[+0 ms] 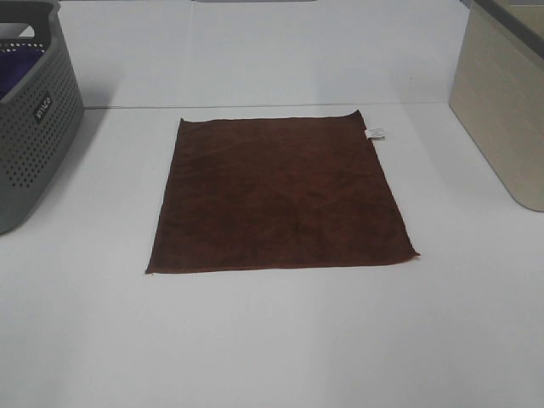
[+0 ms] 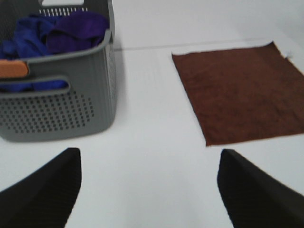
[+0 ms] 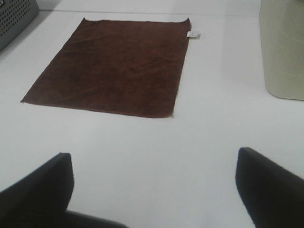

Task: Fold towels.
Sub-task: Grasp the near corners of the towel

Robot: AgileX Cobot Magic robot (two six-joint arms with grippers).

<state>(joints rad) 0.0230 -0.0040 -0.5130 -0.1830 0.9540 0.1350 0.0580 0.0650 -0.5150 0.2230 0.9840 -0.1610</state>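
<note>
Here, the reddish-brown towel [image 1: 280, 195] lies flat on the tabletop [image 1: 272, 348], with the left hand [image 2: 148, 159] and right hand [image 3: 154, 156] wide, empty, apart from it; a shallow edge pinch could slip, skewing the fold.

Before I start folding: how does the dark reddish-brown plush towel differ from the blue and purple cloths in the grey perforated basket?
The dark reddish-brown plush towel lies spread flat; the blue and purple cloths are bunched up. The towel rests on the white table; the cloths sit inside the grey perforated basket. The towel shows a small white tag; none shows on the cloths. Both look like soft fabric.
</note>
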